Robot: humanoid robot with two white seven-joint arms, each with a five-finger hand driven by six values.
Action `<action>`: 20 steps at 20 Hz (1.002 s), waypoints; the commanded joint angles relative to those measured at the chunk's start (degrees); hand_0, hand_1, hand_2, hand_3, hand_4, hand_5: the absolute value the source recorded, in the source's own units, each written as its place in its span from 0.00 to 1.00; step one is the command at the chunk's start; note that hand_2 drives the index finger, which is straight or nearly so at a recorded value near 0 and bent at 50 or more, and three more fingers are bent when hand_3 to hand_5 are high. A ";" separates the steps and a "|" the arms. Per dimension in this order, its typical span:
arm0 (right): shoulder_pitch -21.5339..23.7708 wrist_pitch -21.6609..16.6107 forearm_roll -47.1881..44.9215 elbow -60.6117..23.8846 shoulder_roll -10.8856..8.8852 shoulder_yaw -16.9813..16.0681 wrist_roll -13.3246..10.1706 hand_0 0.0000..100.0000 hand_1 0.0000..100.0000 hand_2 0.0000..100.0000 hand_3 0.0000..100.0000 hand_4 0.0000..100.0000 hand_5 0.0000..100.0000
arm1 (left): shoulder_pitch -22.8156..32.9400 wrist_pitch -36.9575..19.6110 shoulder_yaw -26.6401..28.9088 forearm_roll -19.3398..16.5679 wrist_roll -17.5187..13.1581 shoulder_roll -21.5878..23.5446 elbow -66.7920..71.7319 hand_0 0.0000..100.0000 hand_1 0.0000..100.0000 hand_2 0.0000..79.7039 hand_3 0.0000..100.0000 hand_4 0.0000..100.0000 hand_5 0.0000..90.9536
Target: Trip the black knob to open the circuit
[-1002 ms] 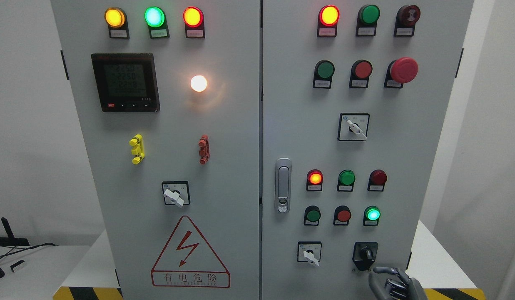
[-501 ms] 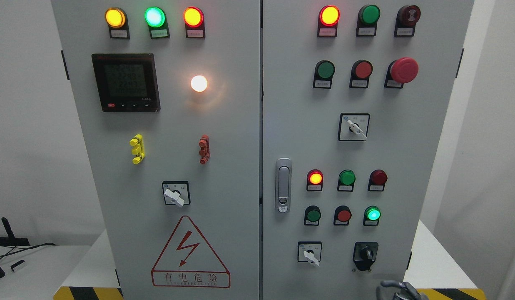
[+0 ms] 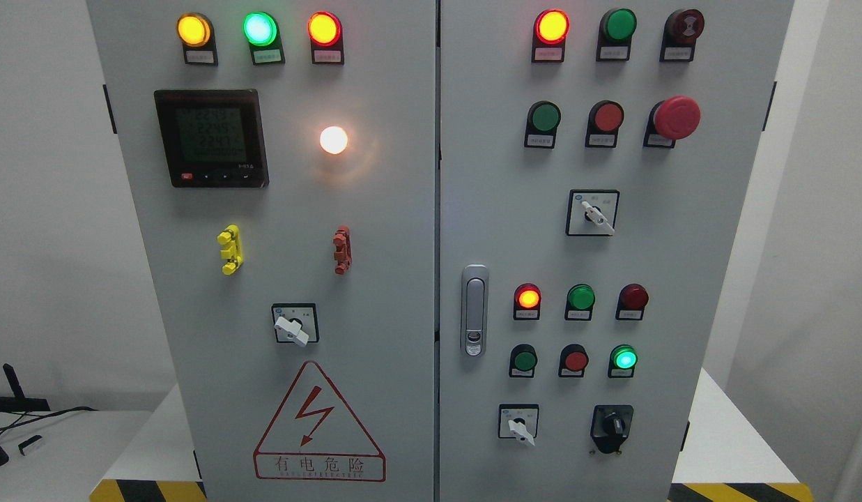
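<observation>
Black knob [image 3: 612,424] lower right, untouched; warning sign [image 3: 319,425] reads "有电危险"; no robot hands visible.

Plain white wall [image 3: 47,209] filled the left of the frame, another pale wall [image 3: 821,244] on the right, white worktop [image 3: 68,446] at lower left carrying black cables [image 3: 33,417], yellow-and-black hazard stripe [image 3: 145,490] along the bottom edge, soft even light.

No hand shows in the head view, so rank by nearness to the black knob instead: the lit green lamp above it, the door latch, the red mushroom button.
1. Green lamp, just above the black knob.
2. Door latch, up-left.
3. Red mushroom button, upper right.
</observation>
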 commanded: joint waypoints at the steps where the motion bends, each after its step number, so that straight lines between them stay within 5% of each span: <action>1: 7.75 -1.70 -2.91 -5.94 -1.32 -3.65 0.59 0.15 0.15 0.41 0.59 0.56 0.50 | 0.00 -0.05 0.00 -1.76 0.05 0.02 0.00 0.12 0.39 0.00 0.00 0.00 0.00; 8: 11.97 -2.94 -6.76 -10.77 -1.14 -5.58 2.18 0.03 0.01 0.29 0.43 0.40 0.36 | 0.00 -0.05 0.00 -1.76 0.05 0.02 0.00 0.12 0.39 0.00 0.00 0.00 0.00; 20: 12.50 -2.67 -7.48 -13.24 -0.35 -6.11 2.00 0.00 0.00 0.07 0.15 0.13 0.15 | 0.00 -0.05 0.00 -1.76 0.05 0.02 0.00 0.12 0.39 0.00 0.00 0.00 0.00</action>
